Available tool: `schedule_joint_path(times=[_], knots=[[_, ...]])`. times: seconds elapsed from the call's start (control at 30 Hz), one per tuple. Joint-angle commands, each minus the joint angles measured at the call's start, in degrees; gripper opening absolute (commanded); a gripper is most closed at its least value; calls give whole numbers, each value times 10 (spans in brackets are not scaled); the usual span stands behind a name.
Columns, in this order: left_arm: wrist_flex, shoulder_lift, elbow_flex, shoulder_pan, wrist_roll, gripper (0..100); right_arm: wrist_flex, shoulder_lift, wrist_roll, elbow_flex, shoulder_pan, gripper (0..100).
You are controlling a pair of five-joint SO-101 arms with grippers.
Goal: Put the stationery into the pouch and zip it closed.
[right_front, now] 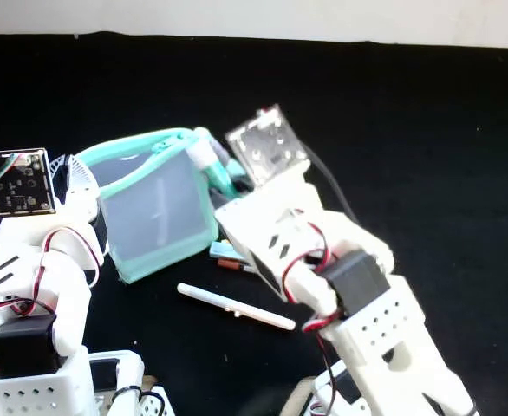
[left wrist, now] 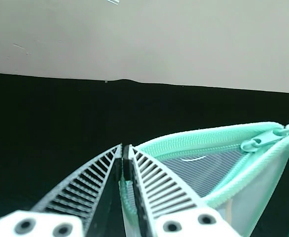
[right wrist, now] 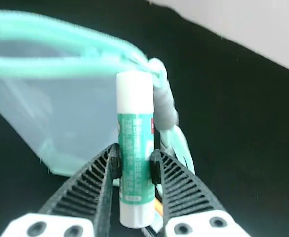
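There is one translucent mint-green zip pouch (right_front: 159,217), one white-and-green cylindrical glue stick (right wrist: 133,148) and one slim white plastic pen (right_front: 235,306). Two small items, a blue piece (right_front: 222,250) and an orange-tipped piece (right_front: 233,263), are partly hidden; whether more lie there cannot be told.

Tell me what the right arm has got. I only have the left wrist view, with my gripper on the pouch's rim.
Observer: The right gripper is shut on a glue stick, white with a green label.
Operator: Say where that is against the pouch.
Observer: At the zip-pull end of the pouch, the end away from the left gripper.
Operator: Report what lies loose.
Observer: A white pen lies on the table on the arms' side of the pouch. A few small items lie beside the pouch, partly under the right arm.
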Motion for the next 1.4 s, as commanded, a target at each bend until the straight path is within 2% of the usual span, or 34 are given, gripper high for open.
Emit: schedule_joint_path(times=[0.0,0.23,0.4,0.6,0.87,1.13,1.37], knots=[[0,22,19,-5,-1,8,-1,15,-6,-64,-27,6],[1,22,19,-5,-1,8,-3,17,-6,-145,-67,6],[26,22,19,-5,-2,8,-72,18,-11,-158,-73,6],[33,22,18,-5,-2,8,-169,19,-86,-126,-79,6],[33,22,17,-8,-2,8,-283,21,-164,-29,-121,6],[33,22,17,-8,-2,8,-401,79,-171,50,-121,6],[33,22,16,-8,-2,8,-422,133,-171,50,-122,6]])
